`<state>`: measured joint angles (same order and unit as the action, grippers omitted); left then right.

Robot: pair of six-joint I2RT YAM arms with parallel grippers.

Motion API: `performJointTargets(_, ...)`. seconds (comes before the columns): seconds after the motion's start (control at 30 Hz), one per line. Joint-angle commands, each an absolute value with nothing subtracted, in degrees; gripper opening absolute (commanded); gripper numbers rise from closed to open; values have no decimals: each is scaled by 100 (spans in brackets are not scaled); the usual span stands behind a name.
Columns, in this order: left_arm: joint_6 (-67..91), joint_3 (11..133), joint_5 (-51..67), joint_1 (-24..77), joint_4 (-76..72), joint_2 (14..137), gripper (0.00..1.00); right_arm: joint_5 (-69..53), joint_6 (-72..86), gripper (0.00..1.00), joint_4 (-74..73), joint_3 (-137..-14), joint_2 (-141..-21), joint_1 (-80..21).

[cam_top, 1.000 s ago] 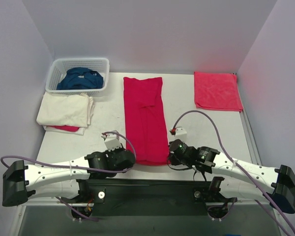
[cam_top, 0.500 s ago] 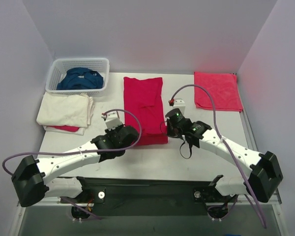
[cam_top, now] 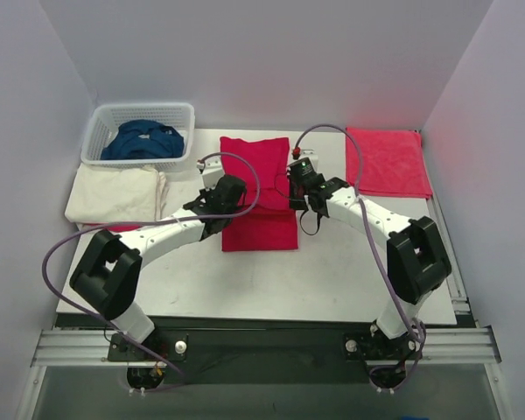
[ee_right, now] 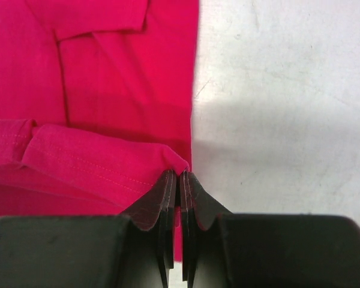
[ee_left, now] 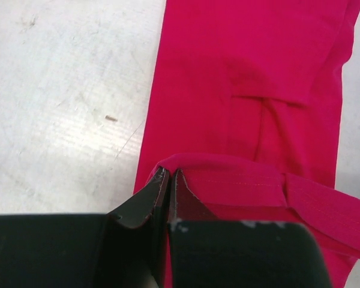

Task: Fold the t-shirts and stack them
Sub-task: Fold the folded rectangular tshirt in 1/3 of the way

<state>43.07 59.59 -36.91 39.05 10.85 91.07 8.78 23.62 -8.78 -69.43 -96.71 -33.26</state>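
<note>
The large crimson red t-shirt (cam_top: 259,229) lies in the middle of the table, its near end doubled back over itself. My left gripper (cam_top: 234,189) is shut on the left corner of the lifted hem, and my right gripper (cam_top: 293,185) is shut on the right corner. In the left wrist view the gripper (ee_left: 168,174) pinches a fold of the red fabric (ee_left: 246,72). The right wrist view shows the gripper (ee_right: 179,176) clamped on the stitched hem of the red t-shirt (ee_right: 108,78). A dark blue t-shirt (cam_top: 143,140) sits crumpled in the basket. A cream-white t-shirt (cam_top: 114,194) lies folded at the left.
The white lattice basket (cam_top: 179,112) stands at the back left corner. A folded coral-red cloth (cam_top: 385,162) lies at the back right. A strip of red fabric (cam_top: 114,229) shows under the cream pile. Bare table (cam_top: 359,262) stretches in front of the arms.
Both arms have reached away from the near edge toward the back, carrying the red t-shirt's near hem with them, so the shirt now lies doubled and shorter.
</note>
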Motion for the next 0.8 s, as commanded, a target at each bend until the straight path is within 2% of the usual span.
performJointTargets(0.0, 3929, 6521, -3332, 3639, 607, 9438, 0, 721, 2189, 0, -826, -7496, -10062, -3121)
performJointTargets(0.33, 3867, 7391, -2892, 3138, 852, 10484, 1, 194, 2153, 1, -1124, -8813, -11240, -2655)
performJointTargets(0.37, 3885, 7409, -2831, 3112, 835, 10520, 9, 185, 2136, 7, -1221, -8946, -11328, -2637)
performJointTargets(0.4, 3885, 7409, -2839, 3094, 809, 10555, 21, 158, 2144, 11, -1248, -9043, -11460, -2602)
performJointTargets(0.43, 3876, 7418, -2874, 3059, 704, 10590, 35, 132, 2118, 21, -1248, -9244, -11522, -2567)
performJointTargets(0.57, 3727, 7409, -2918, 2909, 98, 10600, 56, 97, 2100, 27, -1327, -9815, -11724, -2286)
performJointTargets(0.77, 3349, 7286, -3041, 2874, -571, 10179, 60, 88, 2083, 28, -1555, -10275, -11690, -2048)
